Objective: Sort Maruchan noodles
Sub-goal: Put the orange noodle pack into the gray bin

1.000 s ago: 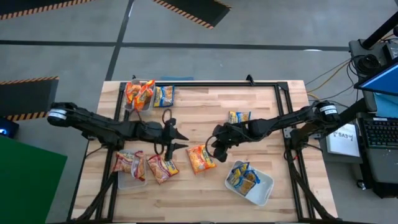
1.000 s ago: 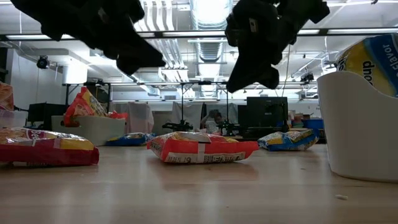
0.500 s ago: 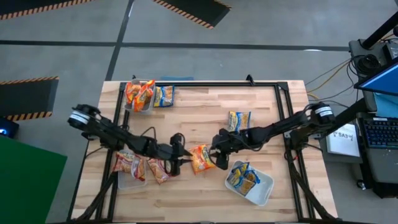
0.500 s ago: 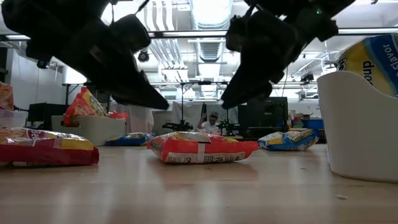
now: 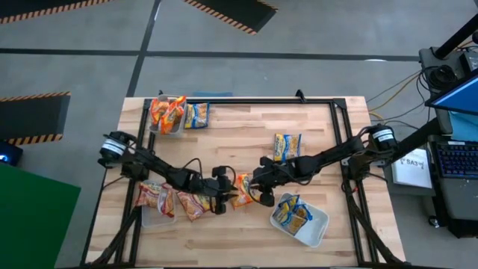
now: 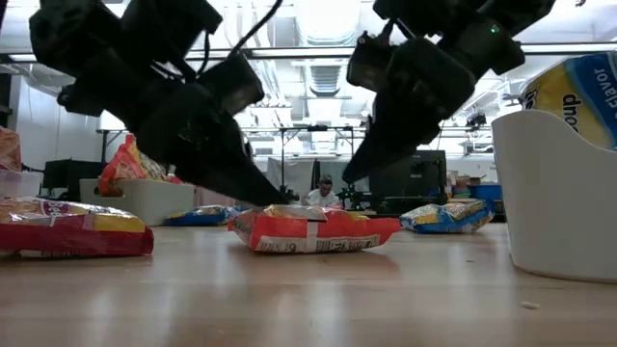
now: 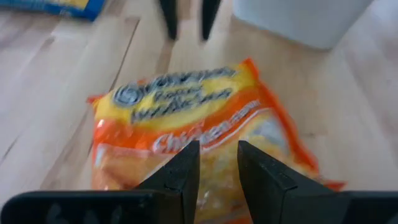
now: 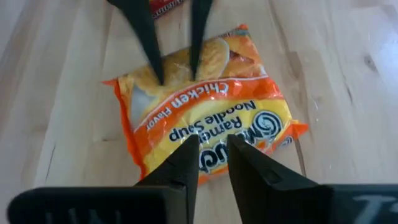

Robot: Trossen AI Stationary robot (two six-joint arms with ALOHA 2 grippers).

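I am bringing both tools to one orange noodle packet (image 5: 243, 190), which is lying flat on the surface (image 5: 246, 127) at lower centre of the high view. My left tool (image 5: 226, 199) is meeting it from the frame's left, my right tool (image 5: 261, 196) from the right; the left is closer. Each tool's fingers are standing slightly apart over the packet's face, clamping nothing. In the wrist views the packet's long axis is running roughly across the line between the two tools. Judgement: only one tool should be taking it.

Noodle packet (image 5: 243, 190) lies between both hands, seemingly touching only the left; tub (image 5: 310, 224) right.
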